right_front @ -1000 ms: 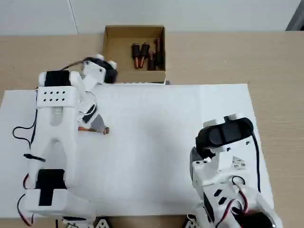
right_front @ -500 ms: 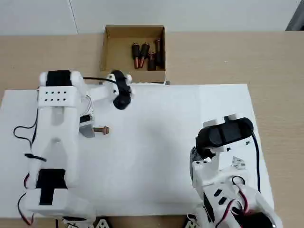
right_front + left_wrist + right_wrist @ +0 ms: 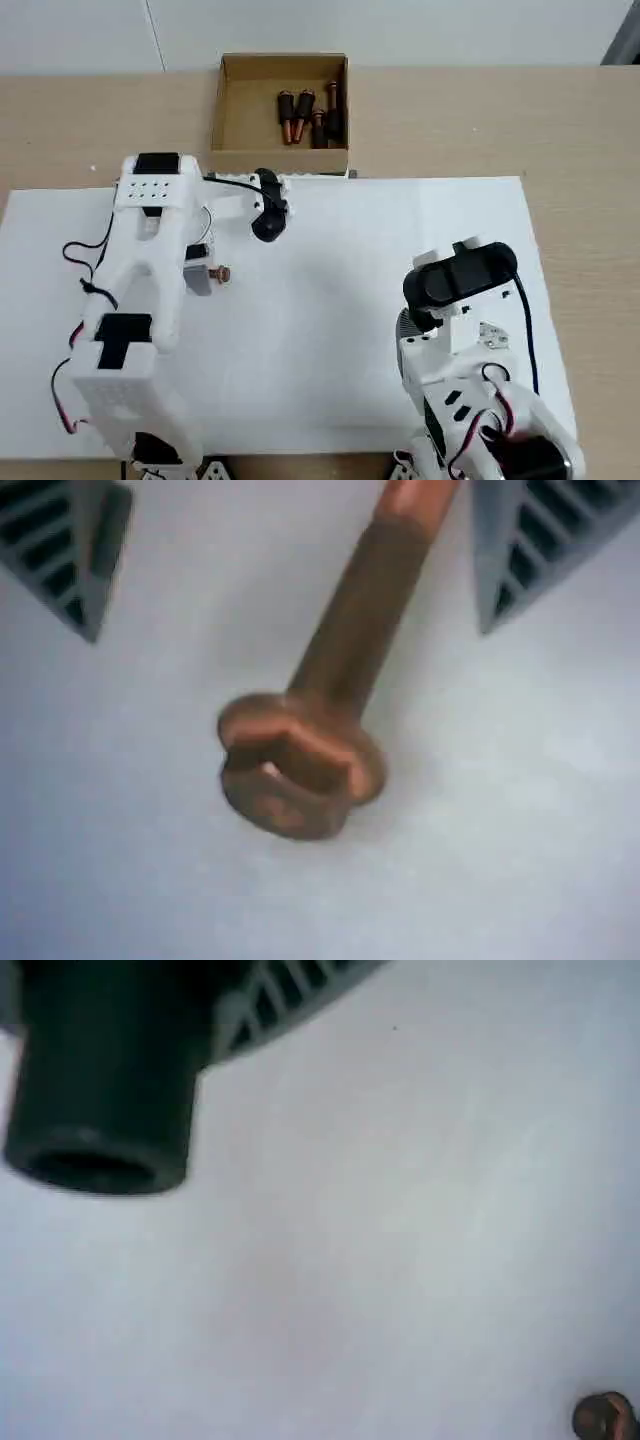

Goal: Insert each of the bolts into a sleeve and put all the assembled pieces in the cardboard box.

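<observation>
Since the one loose bolt (image 3: 300,770) I can see lies flat on the white sheet (image 3: 380,230), its shank running up between my left gripper's (image 3: 290,620) fingers, which stand wide on either side and are not closed on it, I judge I'm at the pick-up before insertion. My right gripper (image 3: 190,1000) looks clamped on a black sleeve (image 3: 100,1090), held off the sheet with its open mouth showing, well apart from the bolt. Next I need to close squarely on the shank, lift, and line the tip up with that bore; a skewed grip would likely jam. Several assembled pieces (image 3: 310,115) sit in the cardboard box (image 3: 232,110) at the sheet's far edge. The sheet covers a pale wooden table (image 3: 590,120), with a plain light wall (image 3: 400,25) beyond.
</observation>
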`<state>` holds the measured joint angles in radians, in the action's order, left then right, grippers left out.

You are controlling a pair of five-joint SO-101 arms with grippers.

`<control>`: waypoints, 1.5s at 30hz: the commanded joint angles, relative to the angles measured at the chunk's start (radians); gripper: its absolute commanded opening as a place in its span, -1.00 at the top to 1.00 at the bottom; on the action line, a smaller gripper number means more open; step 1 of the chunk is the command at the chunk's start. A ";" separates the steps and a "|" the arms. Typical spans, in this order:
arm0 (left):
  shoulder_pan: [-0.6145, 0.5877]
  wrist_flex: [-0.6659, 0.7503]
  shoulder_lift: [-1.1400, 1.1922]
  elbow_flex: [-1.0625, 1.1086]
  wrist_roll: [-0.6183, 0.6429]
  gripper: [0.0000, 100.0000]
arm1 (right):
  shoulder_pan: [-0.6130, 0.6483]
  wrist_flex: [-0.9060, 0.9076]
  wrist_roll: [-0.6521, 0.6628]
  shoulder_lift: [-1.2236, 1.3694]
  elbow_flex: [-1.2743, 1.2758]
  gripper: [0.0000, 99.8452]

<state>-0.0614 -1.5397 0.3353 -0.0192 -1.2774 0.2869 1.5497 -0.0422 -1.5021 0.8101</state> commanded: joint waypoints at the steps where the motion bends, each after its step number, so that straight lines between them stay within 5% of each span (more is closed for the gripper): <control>1: 0.006 0.015 0.018 -0.038 -0.028 0.58 | -0.001 -0.025 0.014 0.007 -0.005 0.99; 15: 0.018 0.077 0.094 -0.038 -0.025 0.99 | -0.001 -0.025 0.014 0.007 -0.005 0.99; 21: 0.063 -0.117 0.034 -0.128 -0.012 0.99 | -0.001 -0.027 0.014 -0.001 -0.008 0.99; 32: 0.262 -0.212 -0.252 -0.186 0.480 0.99 | -0.002 -0.027 0.014 -0.002 -0.008 1.00; 38: 0.342 -0.210 -0.505 -0.177 0.525 0.99 | -0.001 -0.027 0.014 -0.002 -0.008 1.00; 45: 0.371 -0.009 -0.763 -0.036 0.784 0.99 | -0.001 -0.045 0.014 -0.004 0.006 1.00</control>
<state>0.2992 -1.6441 -0.2908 -0.0928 -0.5900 0.2869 1.5497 -0.0391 -1.5021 0.8147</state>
